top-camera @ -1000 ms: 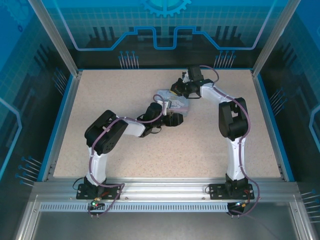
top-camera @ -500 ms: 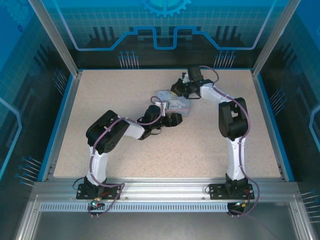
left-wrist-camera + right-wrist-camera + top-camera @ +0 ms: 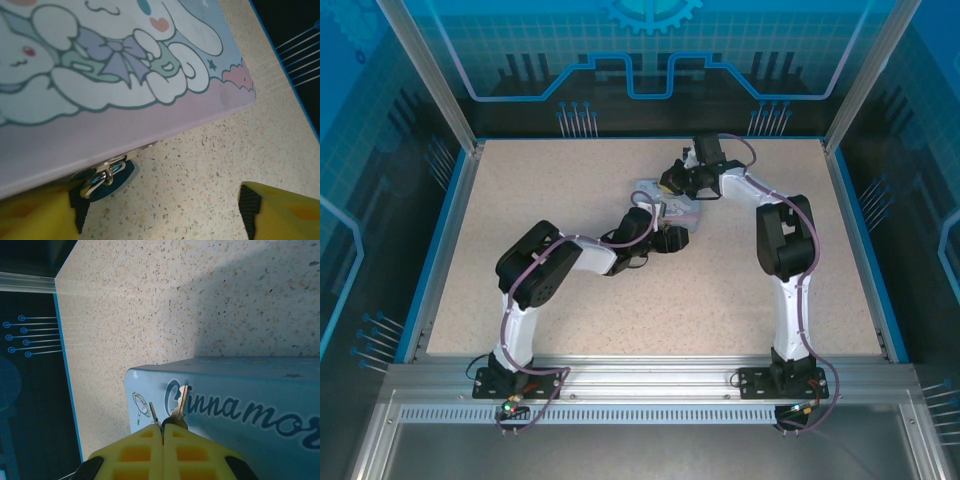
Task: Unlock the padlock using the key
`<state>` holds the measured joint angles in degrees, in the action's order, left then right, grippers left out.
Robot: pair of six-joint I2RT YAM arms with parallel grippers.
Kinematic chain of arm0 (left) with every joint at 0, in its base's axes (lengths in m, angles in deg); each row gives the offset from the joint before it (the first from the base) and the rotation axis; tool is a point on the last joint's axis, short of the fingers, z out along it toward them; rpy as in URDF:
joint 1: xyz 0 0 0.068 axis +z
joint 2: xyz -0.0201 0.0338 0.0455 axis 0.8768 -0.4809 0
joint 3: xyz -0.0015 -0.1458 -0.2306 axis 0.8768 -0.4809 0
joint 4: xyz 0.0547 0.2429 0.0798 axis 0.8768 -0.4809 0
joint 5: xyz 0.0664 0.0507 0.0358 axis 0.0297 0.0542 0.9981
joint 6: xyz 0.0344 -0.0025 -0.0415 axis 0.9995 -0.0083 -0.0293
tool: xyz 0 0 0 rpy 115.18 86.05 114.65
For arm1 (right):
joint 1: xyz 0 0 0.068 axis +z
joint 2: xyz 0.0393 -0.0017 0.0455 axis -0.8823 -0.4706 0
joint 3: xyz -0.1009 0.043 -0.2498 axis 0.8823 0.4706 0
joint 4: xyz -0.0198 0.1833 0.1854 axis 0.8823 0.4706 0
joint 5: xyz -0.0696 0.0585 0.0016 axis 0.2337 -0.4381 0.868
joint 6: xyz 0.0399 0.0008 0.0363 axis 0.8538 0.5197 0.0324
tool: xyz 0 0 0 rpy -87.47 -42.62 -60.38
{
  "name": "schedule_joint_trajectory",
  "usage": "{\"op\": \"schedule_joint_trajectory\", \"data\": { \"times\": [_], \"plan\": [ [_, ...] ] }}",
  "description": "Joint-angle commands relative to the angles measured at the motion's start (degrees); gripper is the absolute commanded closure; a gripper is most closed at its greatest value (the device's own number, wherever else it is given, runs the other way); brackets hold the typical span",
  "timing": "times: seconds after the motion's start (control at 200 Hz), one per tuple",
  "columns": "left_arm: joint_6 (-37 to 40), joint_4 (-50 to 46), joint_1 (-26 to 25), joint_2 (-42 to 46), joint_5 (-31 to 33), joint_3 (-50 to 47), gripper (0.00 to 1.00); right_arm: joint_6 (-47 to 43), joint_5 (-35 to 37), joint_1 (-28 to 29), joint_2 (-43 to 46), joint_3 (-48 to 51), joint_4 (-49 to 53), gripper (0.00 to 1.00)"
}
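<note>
The padlock [image 3: 101,175], a small dark body with a shiny shackle loop, hangs from the hasp at the front edge of the pale blue tin [image 3: 125,75], which lies mid-table [image 3: 678,210]. My left gripper [image 3: 160,215] is open, at the tin's near side [image 3: 668,238]. Its left finger [image 3: 35,215] is right beside the padlock; the other finger [image 3: 282,210] stands far to the right over bare table. My right gripper [image 3: 163,432] is shut on the key [image 3: 179,401], whose blade points up against the tin's lettered side [image 3: 240,405]. This gripper is at the tin's far edge [image 3: 672,183].
A second thin key [image 3: 154,415] sticks out beside the held one. The speckled tabletop [image 3: 570,190] is ringed by a blue rim [image 3: 448,225] and glass walls. The table's edge and a dark wall [image 3: 30,340] lie left of the tin in the right wrist view.
My left arm has barely shifted, keeping the gripper by the tin's near side. The right arm has hardly moved.
</note>
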<state>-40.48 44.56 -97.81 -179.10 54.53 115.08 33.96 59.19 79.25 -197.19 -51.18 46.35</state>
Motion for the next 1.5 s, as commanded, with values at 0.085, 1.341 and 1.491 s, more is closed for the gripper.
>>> {"op": "schedule_joint_trajectory", "data": {
  "times": [0.085,1.341,1.491],
  "plan": [
    [-5.2,6.8,-0.3,-1.6,0.2,-1.4,0.27,0.4,-1.6,0.6,-1.5,1.2,-1.0,1.0],
    [-5.8,4.9,-4.3,-3.2,9.7,0.1,0.44,2.2,-3.5,0.5,-1.5,4.1,-4.0,1.0],
    [-8.8,10.3,-4.2,-2.6,7.9,-1.2,0.44,2.1,-3.8,0.1,-1.7,4.1,-4.1,1.0]
  ]
}}
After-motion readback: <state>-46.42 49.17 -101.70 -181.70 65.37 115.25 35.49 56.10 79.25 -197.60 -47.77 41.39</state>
